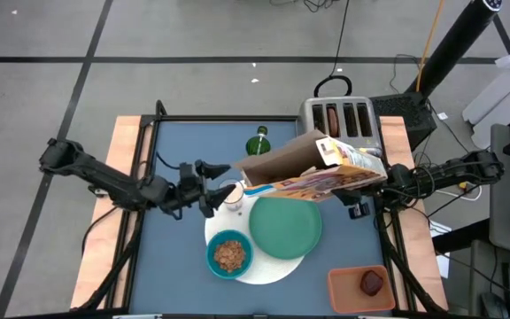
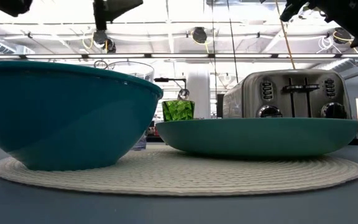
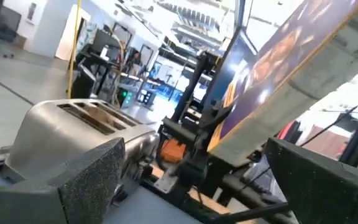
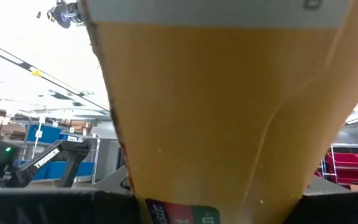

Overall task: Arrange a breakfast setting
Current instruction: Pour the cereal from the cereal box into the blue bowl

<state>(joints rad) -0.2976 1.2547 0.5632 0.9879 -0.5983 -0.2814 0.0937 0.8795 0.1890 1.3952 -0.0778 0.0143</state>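
Observation:
A white round placemat (image 1: 268, 266) lies mid-table and carries a green plate (image 1: 286, 226) and a teal bowl (image 1: 230, 255) with brown cereal in it. A small clear glass (image 1: 232, 194) stands on the placemat's far-left rim. My left gripper (image 1: 216, 188) hovers open well above the height of the glass, with nothing between its fingers (image 3: 89, 177). My right gripper (image 1: 359, 188) is shut on a cereal box (image 1: 312, 168), which it holds above the plate. A dark-red fruit (image 1: 373, 282) lies in an orange tray (image 1: 343, 291). My right gripper pinches the cereal box between its two fingers at the box's end nearest the table's right edge (image 1: 354, 180). The fingers come slanting upward from the right and lie along the box. The box is lifted clear and tilted, with its brown open flaps (image 1: 277, 159) toward the left, above the plate. In the right wrist view the box's yellow face (image 4: 229, 124) hides the place of contact.
A steel toaster (image 1: 343, 120) with brown pieces in its slots stands at the far right. A green glass (image 1: 258, 142) stands at the far middle. The orange tray sits at the near right corner. Bare blue table (image 1: 171, 257) lies to the left of the placemat.

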